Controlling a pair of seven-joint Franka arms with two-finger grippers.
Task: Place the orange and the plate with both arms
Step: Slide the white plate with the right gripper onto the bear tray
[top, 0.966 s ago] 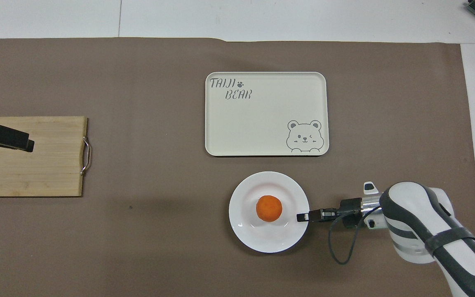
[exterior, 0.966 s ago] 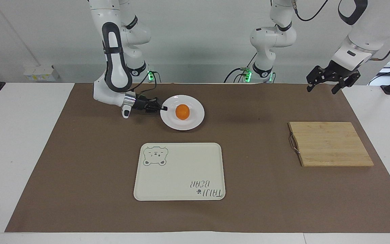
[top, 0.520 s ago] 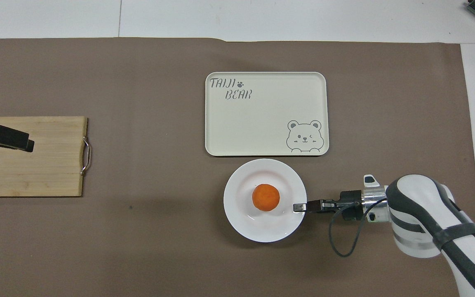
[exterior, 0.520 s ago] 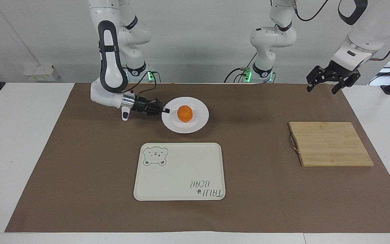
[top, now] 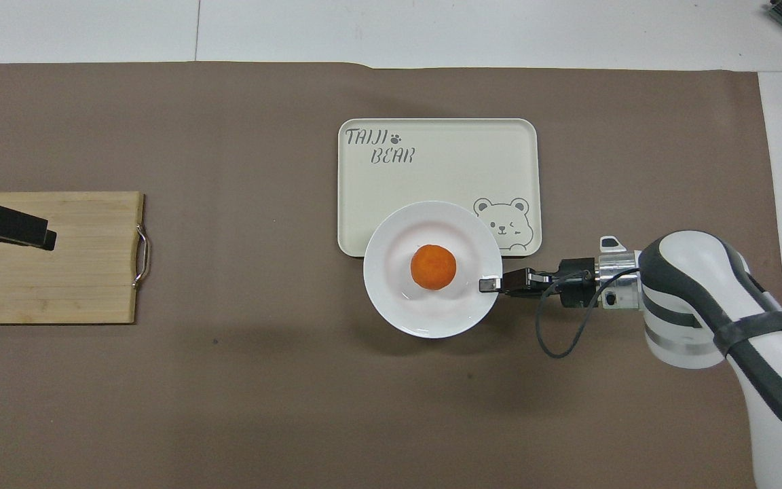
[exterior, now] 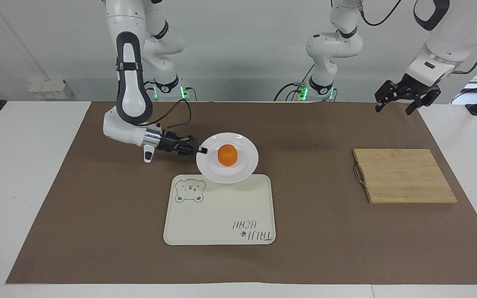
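The white plate (exterior: 242, 166) (top: 398, 309) is held up in the air with the orange (exterior: 227, 155) (top: 433, 267) resting in its middle. My right gripper (exterior: 201, 150) (top: 489, 283) is shut on the plate's rim at the side toward the right arm's end of the table. The plate hangs over the edge of the cream bear-print tray (exterior: 222, 215) (top: 445, 163) that is nearest the robots. My left gripper (exterior: 400, 99) (top: 41, 236) hangs high in the air over the wooden cutting board (exterior: 404, 176) (top: 79, 272) and waits, empty.
The cutting board with its metal handle (exterior: 358, 175) lies toward the left arm's end of the table. A brown mat (exterior: 97, 227) covers the table, with white table surface at both ends.
My right gripper has lifted the plate with the orange off the mat and carried it away from the robots, to over the tray's near edge. The left arm has not moved.
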